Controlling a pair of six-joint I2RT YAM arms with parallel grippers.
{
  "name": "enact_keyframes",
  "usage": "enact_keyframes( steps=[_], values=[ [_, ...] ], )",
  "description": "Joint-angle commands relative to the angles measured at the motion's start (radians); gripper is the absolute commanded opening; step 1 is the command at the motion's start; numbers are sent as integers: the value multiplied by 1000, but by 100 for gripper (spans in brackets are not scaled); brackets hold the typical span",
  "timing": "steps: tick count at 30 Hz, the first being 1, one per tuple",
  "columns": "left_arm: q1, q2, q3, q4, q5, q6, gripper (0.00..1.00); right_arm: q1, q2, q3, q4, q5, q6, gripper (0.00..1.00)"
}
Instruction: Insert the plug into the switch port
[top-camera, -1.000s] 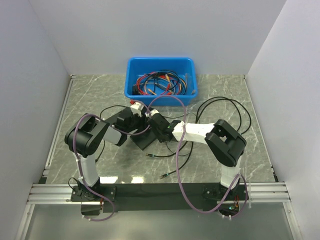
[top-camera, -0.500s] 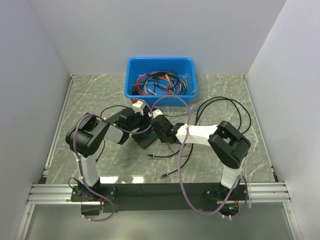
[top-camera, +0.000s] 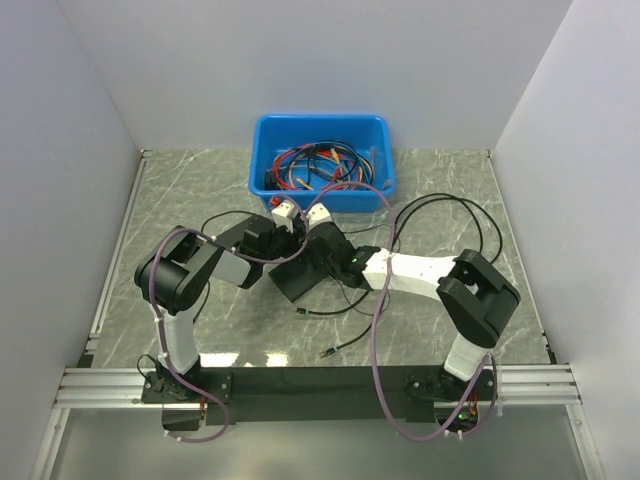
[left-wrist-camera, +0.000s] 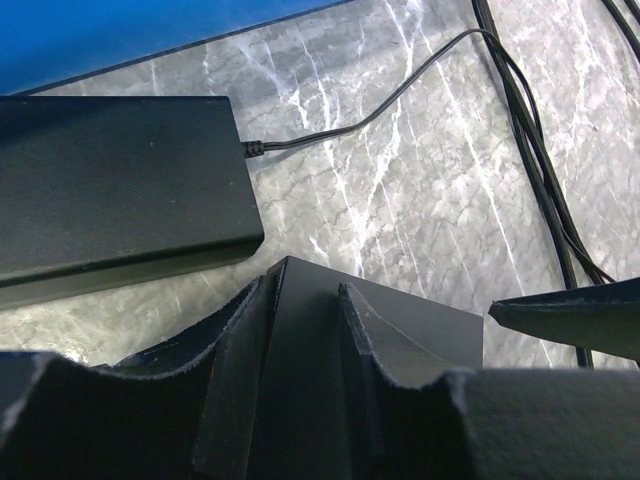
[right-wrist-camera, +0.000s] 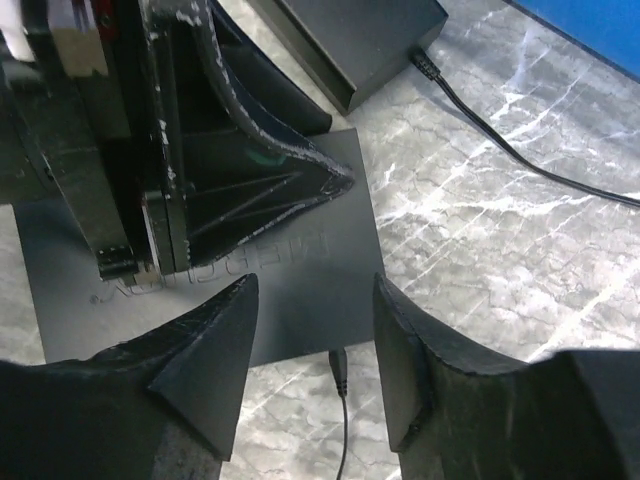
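I see the switch (top-camera: 300, 282) lying flat mid-tabletop (top-camera: 180, 190), just short of the blue bin (top-camera: 330, 203) at the far edge. Both claws are over it. The left claw (left-wrist-camera: 305, 290) has a narrow gap, the right claw (right-wrist-camera: 315, 285) is spread wide, and only the left one holds the switch. The plug (right-wrist-camera: 338, 362) lies at the switch's edge beneath the right claw; I cannot tell whether it is seated.

Embossed lettering on the black switch (right-wrist-camera: 300, 270) is too faint to read.
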Motion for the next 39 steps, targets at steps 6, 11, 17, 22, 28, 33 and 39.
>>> enact_keyframes(
  steps=[6,11,17,22,28,33,39],
  values=[
    [-11,53,-22,-182,18,-2,38,11,-145,-87,55,35,43,58],
    [-4,45,-23,-181,0,-9,38,11,-240,-169,23,49,106,58],
    [15,22,-35,-184,-16,-37,39,11,-262,-252,33,9,173,57],
    [18,-1,-46,-188,-52,-46,40,11,-236,-272,52,-23,209,57],
    [21,-1,-48,-184,-45,-51,40,9,-179,-269,72,-35,215,53],
    [21,2,-46,-185,-46,-49,39,9,-110,-238,72,-38,215,47],
    [21,11,-40,-185,-45,-51,39,8,-56,-210,56,-20,221,40]
  ],
)
